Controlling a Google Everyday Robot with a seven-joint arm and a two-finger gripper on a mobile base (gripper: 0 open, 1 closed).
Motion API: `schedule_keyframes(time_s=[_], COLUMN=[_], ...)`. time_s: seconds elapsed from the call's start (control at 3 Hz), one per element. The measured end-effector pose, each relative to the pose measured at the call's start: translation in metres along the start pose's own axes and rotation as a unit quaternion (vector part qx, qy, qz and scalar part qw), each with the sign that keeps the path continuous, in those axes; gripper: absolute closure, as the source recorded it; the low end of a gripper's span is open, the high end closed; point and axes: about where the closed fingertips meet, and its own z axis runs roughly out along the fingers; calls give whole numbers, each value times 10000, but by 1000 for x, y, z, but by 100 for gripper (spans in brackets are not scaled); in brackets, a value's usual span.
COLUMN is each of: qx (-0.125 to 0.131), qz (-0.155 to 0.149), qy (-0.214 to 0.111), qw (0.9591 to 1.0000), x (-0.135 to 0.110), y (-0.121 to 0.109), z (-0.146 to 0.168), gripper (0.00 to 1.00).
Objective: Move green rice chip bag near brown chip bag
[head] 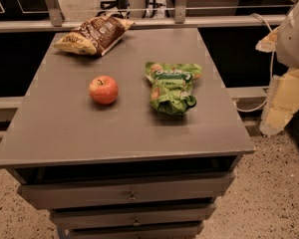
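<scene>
The green rice chip bag (172,86) lies crumpled on the grey table top, right of centre. The brown chip bag (93,35) lies at the far left corner of the table, well apart from the green bag. My arm's white joint (293,31) shows at the right edge of the camera view. My gripper (281,106) hangs below it, off the table's right side, level with the green bag and far from it. It holds nothing that I can see.
A red apple (103,89) sits on the table (65,128) left of the green bag, between the two bags. The table has drawers (132,195) in front. A railing (139,23) runs behind it. Speckled floor (274,193) lies to the right.
</scene>
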Motion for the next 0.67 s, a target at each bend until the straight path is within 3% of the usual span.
schedule_keyframes(time_s=[0.33,0.67], qx=[14,-6], qz=[4,262], qy=[-13,-394], qw=[10000,9989], x=[0,-1], y=[0,-1], z=[-1,3], gripper=[0,0])
